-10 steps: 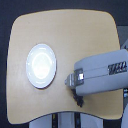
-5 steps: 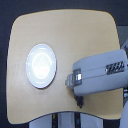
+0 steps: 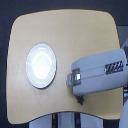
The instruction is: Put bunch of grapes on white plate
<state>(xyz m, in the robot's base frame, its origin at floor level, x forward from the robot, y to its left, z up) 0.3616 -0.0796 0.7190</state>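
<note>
Arm over table, plate bare.
White plate [image 3: 41, 65] sits toward the table's [image 3: 65, 30] left edge in the exterior view. Gripper [image 3: 80, 99] near the front edge, hidden under the arm; grip state cannot be told. Grapes not visible.

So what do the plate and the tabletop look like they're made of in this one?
The white plate looks like glazed ceramic or glossy plastic: bright sheen, raised rim. The picture is too blurred to tell which. The tabletop looks like light wood or wood laminate: even tan colour, smooth matte surface, rounded corners.
</note>
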